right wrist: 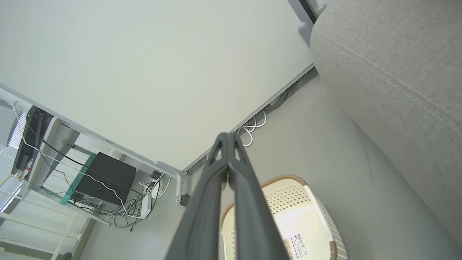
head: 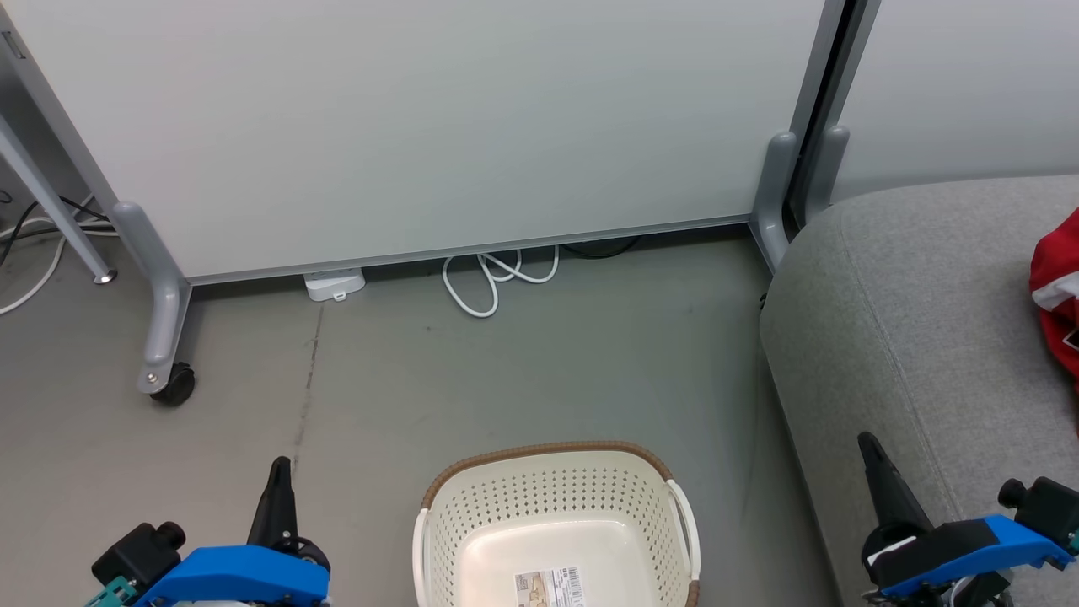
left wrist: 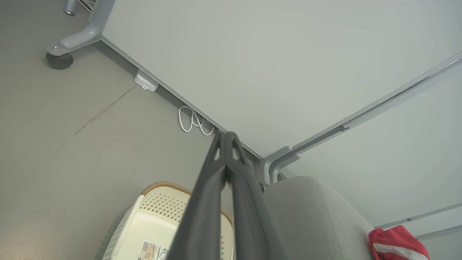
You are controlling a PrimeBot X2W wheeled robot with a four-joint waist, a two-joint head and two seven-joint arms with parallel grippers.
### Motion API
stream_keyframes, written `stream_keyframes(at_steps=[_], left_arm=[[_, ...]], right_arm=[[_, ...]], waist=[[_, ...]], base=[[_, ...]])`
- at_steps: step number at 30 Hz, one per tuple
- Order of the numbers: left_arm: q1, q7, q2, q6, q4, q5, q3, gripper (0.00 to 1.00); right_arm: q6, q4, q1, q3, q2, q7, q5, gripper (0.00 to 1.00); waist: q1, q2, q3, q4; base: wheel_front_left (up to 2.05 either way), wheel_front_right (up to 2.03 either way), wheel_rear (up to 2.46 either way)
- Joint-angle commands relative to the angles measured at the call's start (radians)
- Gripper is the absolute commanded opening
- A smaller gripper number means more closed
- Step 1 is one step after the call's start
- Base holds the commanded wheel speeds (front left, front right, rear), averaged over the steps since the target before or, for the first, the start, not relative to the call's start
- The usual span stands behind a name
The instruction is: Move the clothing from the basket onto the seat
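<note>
The cream basket (head: 552, 506) stands on the floor at the bottom centre, its floor bare but for a barcode sticker (head: 550, 588). Red clothing (head: 1057, 297) with a white stripe lies on the grey seat (head: 910, 320) at the right edge; the same clothing (left wrist: 396, 245) sits on the seat (left wrist: 314, 213) in the left wrist view. My left gripper (head: 279, 472) is shut and empty, left of the basket. My right gripper (head: 868, 447) is shut and empty, over the seat's front edge. In both wrist views the fingers (left wrist: 225, 144) (right wrist: 227, 144) meet above the basket (left wrist: 151, 216) (right wrist: 288, 216).
A white partition panel (head: 421, 126) on castor feet (head: 173, 384) stands behind the basket. A white cable loop (head: 497, 282) and a white power block (head: 335, 284) lie at its base. A desk with a black box and tangled cables (right wrist: 104, 177) appears in the right wrist view.
</note>
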Motion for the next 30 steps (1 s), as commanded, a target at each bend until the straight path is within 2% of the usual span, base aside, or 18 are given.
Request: stream_keyframes(at_steps=[1,30], left_arm=[[-0.030,0.006,0.003,-0.001,-0.019,-0.024,0.011,0.00],[-0.048,0.092,-0.006,-0.002,-0.069,-0.323,0.071,0.00]], right_arm=[[0.000,-0.011,-0.028,-0.004,0.000,0.003,0.029,0.00],[0.000,-0.003,-0.052,-0.021,0.003,0.029,0.356,0.00]], waist=[[-0.0001,0.0000,0.000,0.000],[-0.0001,0.0000,-0.002,-0.007]], base=[[0.00,0.00,0.00],[0.00,0.00,0.00]])
